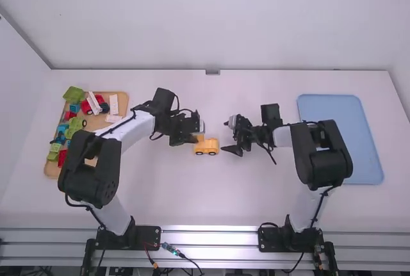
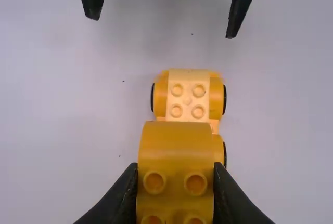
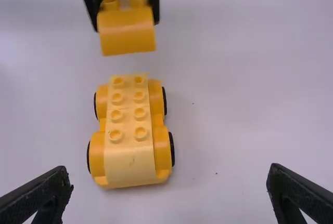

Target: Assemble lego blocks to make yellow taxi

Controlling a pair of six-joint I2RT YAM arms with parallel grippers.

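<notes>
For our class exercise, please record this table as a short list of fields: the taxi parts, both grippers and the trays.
Vehicle base: orange-yellow plastic base with four black-tyred wheels, standing on the table
Base top: pale yellow studded section, studs uncovered
Loose part: rounded orange-yellow studded plastic block, not attached to the base
Left gripper: closed on the block
Right gripper: open, holding nothing
Parts tray: light-brown tray at the table's left, with red, green and blue pieces
Other tray: flat blue tray at the right
Taxi: unfinished
</notes>
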